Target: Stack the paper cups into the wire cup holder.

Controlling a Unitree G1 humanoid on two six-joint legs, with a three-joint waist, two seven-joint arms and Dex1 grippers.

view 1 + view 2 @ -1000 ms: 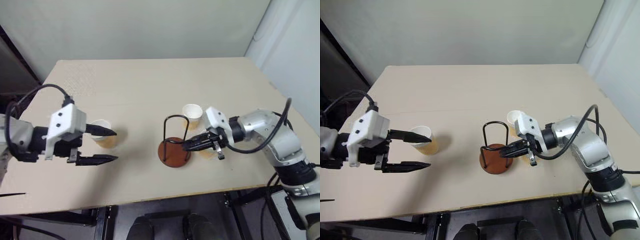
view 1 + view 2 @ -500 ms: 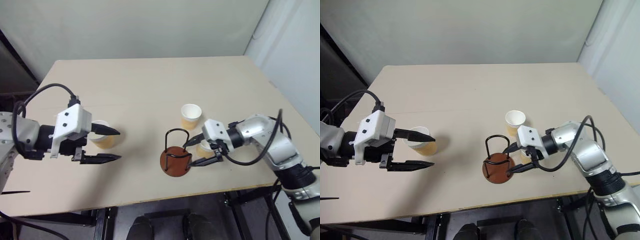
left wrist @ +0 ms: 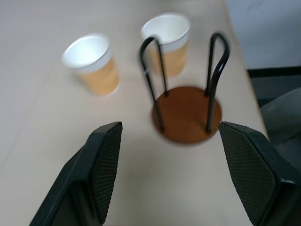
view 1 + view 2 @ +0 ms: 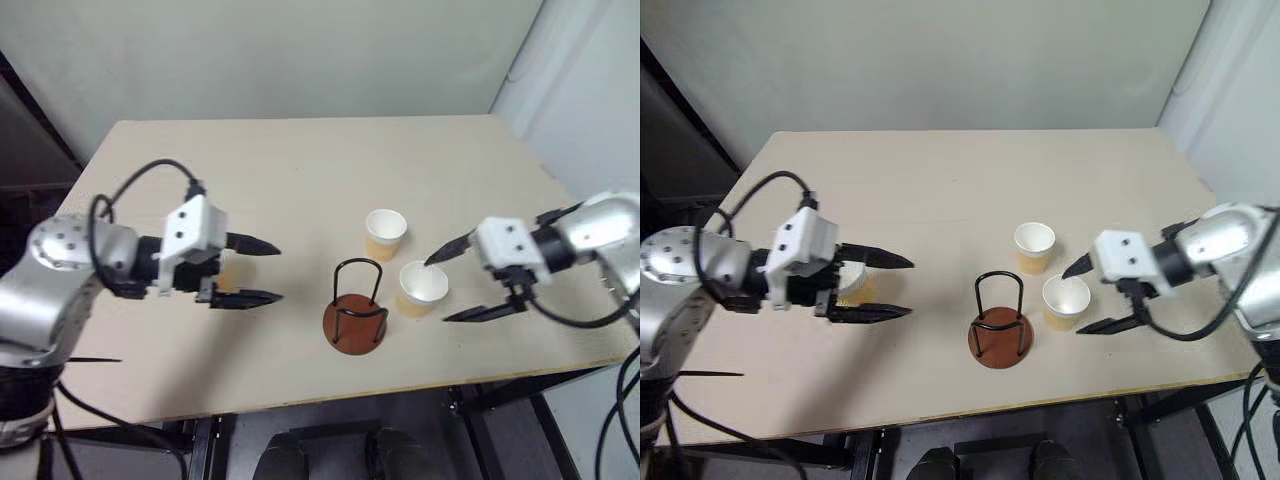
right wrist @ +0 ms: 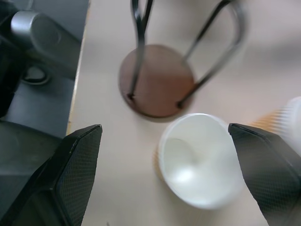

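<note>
wire cup holder empty, nearest table edge | right gripper now jaws spread, pulled back right of holder; earlier it was closed at the holder | paper cup upright just right of holder | left gripper spread wide, shifted toward holder, third cup on table below | second cup behind holder

Pale beige rectangular table, matte top, faint seam line across middle. Plain off-white wall behind far edge. White corner panel at right rear, thin cable hanging on it. Dark opening left of table. Dark grey floor under near edge, black frame parts there. Even, soft lighting, weak shadows.
</note>
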